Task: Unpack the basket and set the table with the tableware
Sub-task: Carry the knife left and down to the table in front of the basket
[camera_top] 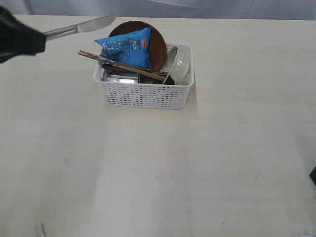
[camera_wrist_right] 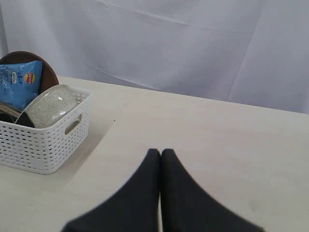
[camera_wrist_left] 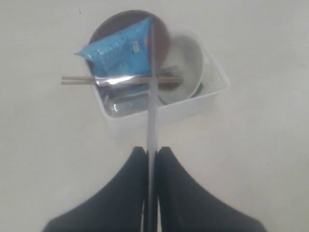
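Upper left, the left gripper [camera_top: 30, 39] clamps the knife [camera_top: 81, 26], held just up-left of the basket [camera_top: 143, 95] at upper centre. The next move likely calls for laying it on bare table [camera_top: 148, 173]. The right gripper [camera_wrist_right: 161, 153] is clenched, empty.

snack packet [camera_top: 126, 48]: blue, crinkly, is sitting tilted with one sealed corner poking up and to the side
logo [camera_wrist_right: 30, 77]: small yellow-and-red mark is showing near the packet's upper corner; the pale lettering beside it is too small to read
backdrop [camera_wrist_right: 193, 48]: white cloth is hanging behind the far edge, with long creases running diagonally across it
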Robot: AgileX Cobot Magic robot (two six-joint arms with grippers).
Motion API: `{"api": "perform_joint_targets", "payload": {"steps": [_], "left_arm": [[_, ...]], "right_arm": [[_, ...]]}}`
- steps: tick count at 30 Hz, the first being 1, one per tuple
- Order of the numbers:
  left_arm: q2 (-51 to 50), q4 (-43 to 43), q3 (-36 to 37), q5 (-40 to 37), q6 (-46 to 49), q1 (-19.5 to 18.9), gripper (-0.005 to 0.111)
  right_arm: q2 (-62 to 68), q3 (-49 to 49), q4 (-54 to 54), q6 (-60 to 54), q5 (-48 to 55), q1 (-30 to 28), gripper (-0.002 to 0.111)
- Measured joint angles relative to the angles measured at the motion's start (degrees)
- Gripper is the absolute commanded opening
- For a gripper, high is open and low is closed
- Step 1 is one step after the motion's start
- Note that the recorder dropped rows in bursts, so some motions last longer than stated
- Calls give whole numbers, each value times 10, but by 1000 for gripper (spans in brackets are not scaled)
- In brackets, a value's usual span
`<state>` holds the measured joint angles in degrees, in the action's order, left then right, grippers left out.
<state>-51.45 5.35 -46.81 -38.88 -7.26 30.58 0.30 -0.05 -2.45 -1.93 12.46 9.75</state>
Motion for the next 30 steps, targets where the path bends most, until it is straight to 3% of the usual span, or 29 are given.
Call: {"api": "perform_joint_targets", "payload": {"steps": [6, 16, 22, 26, 30], "left_arm": [[46, -126, 91, -6, -61, 0, 0], [-112, -165, 61, -111, -28, 13, 0], [-140, -213, 72, -100, -107, 119, 0], [-141, -355, 72, -121, -237, 205, 0], [-178, -510, 74, -218, -350, 296, 0]], "right_arm": [[0, 0, 0, 0, -1, 0, 0], [0, 0, 0, 0, -1, 0, 0], [0, 0, 0, 0, -2, 0, 0], [0, 0, 0, 0, -2, 0, 0], [0, 0, 0, 0, -2, 0, 0]]}}
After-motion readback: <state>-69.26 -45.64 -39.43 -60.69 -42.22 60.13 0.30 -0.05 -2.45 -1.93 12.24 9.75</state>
